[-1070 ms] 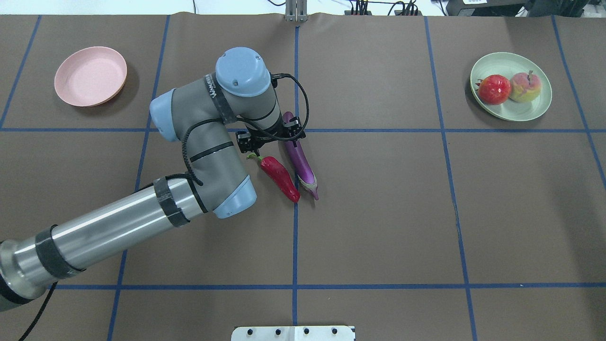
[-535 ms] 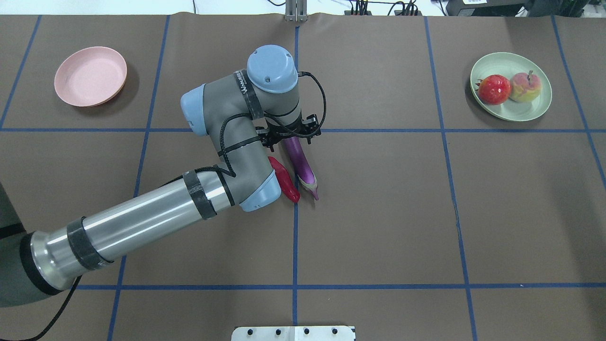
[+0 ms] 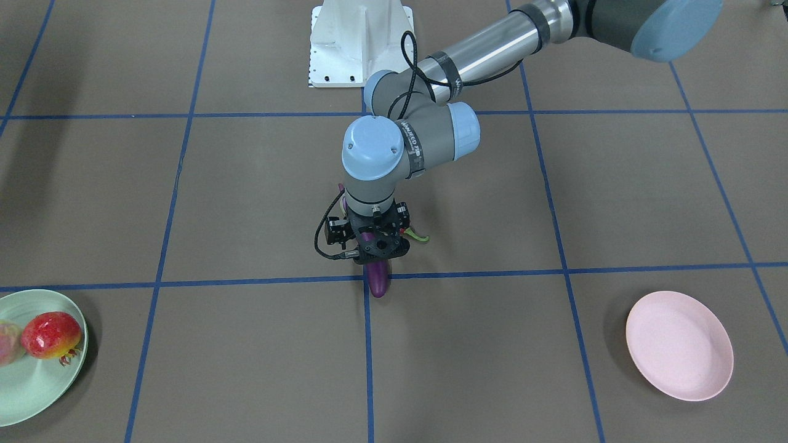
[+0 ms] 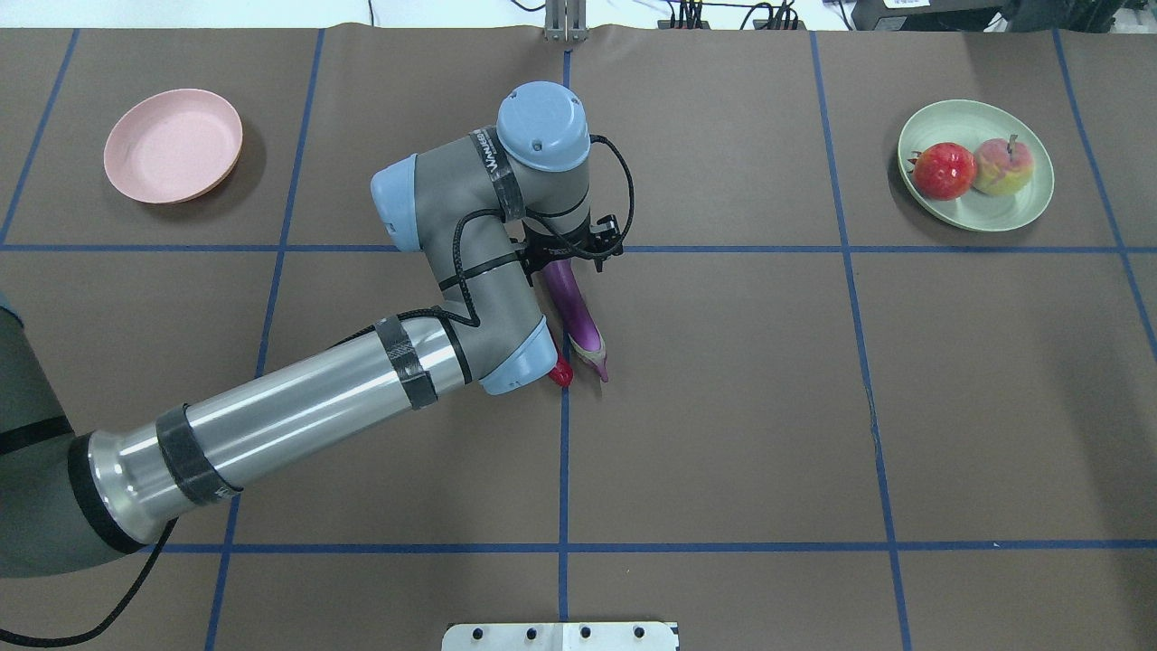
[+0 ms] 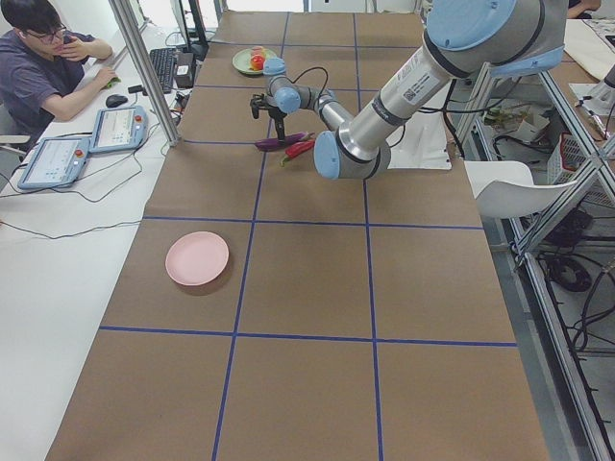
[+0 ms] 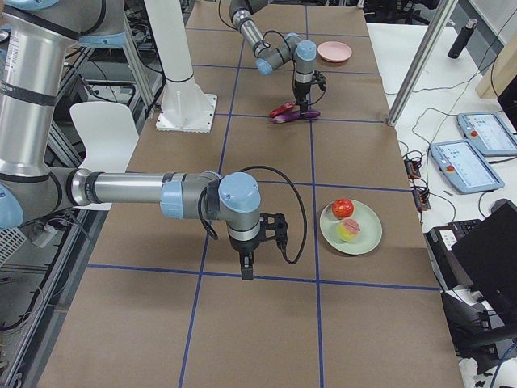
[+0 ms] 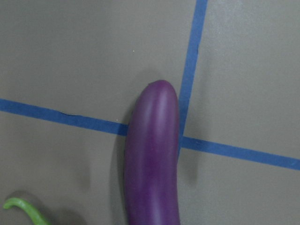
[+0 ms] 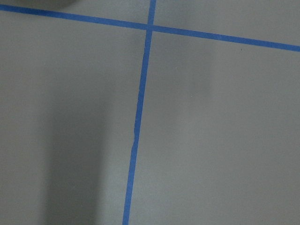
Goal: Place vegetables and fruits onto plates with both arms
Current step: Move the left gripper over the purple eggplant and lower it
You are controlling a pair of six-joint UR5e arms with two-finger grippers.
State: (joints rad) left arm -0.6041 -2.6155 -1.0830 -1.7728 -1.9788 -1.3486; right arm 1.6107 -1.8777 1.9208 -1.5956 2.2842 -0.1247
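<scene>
Eggplant (image 4: 579, 316), glossy and probably slippery, lies mid-tabletop beside the chili pepper (image 4: 561, 373). The left gripper (image 3: 374, 249) hangs over its blunt end; a firm mid-body hold looks safest. Both it and the right gripper (image 6: 245, 268) are wide open.

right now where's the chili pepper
The chili pepper lies in the overhead view's centre, just left of the eggplant; the left arm covers all but its red tip.

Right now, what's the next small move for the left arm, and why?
Probably lower the left gripper straight down and close on the eggplant: it hangs over the eggplant's rounded end, the eggplant lies on the table, and the pink plate is empty.
</scene>
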